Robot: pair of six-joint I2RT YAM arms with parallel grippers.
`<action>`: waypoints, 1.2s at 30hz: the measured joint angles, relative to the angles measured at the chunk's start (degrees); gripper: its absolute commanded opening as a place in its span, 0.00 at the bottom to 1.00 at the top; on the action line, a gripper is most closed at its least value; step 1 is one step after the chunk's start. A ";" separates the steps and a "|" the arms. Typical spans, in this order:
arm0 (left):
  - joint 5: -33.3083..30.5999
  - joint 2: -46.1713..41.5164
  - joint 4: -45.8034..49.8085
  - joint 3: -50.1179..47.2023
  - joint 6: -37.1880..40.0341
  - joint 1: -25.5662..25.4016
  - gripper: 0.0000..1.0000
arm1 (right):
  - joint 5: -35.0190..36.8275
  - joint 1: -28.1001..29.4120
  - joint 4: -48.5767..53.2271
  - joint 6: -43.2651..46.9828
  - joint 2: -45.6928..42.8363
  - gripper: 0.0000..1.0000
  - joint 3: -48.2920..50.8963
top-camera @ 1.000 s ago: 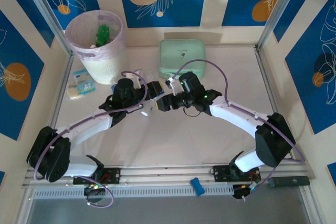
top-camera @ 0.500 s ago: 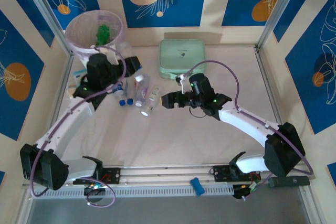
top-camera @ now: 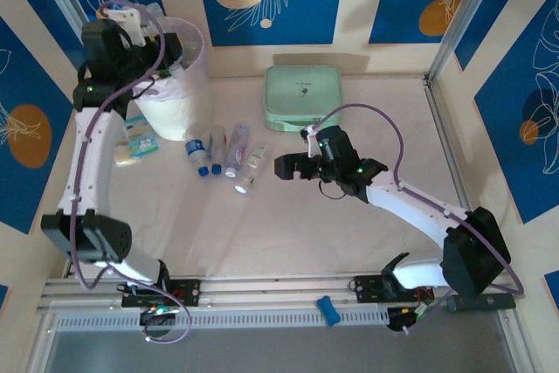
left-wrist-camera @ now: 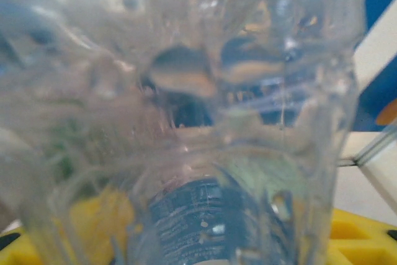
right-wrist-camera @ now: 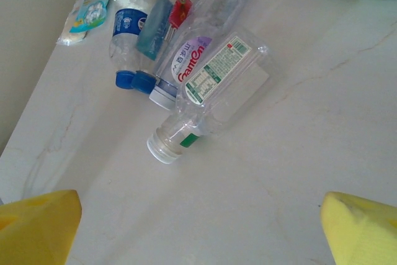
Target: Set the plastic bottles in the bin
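Left end effector point(top-camera: 153, 41) clenches a clear bottle point(left-wrist-camera: 205, 153) at the bin point(top-camera: 188, 93) rim; right end effector point(right-wrist-camera: 198, 231) gapes empty. The green-labelled bottle point(right-wrist-camera: 214, 91) ahead of it looks light, slippery, crushable: take it mid-body.

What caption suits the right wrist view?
Open right pincer hovers over a cluster of clear plastic bottles lying on the table.

Red word, perhaps "GamEn", on lilac-label bottle point(right-wrist-camera: 189, 60), fine print on green-white-label bottle point(right-wrist-camera: 218, 71) too small to read, white print on near blue-label bottle point(left-wrist-camera: 198, 221) blurred
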State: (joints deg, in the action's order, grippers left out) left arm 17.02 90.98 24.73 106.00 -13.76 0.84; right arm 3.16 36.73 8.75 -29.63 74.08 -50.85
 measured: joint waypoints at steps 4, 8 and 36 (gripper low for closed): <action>-0.33 6.08 3.52 6.43 1.51 3.06 0.57 | 1.73 -0.04 0.70 0.02 -2.51 0.99 0.57; -1.20 11.65 6.64 11.98 2.38 5.16 0.57 | 2.82 -0.44 1.49 0.02 -4.02 0.99 1.42; -0.39 15.52 15.52 20.46 0.24 6.16 1.00 | 4.13 -0.98 3.87 -0.46 -5.31 0.99 1.88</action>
State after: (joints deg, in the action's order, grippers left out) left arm 16.62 106.50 40.25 126.45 -13.52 7.01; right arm 7.29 35.75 12.62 -30.09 68.77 -48.97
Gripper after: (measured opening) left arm 0.998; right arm 0.990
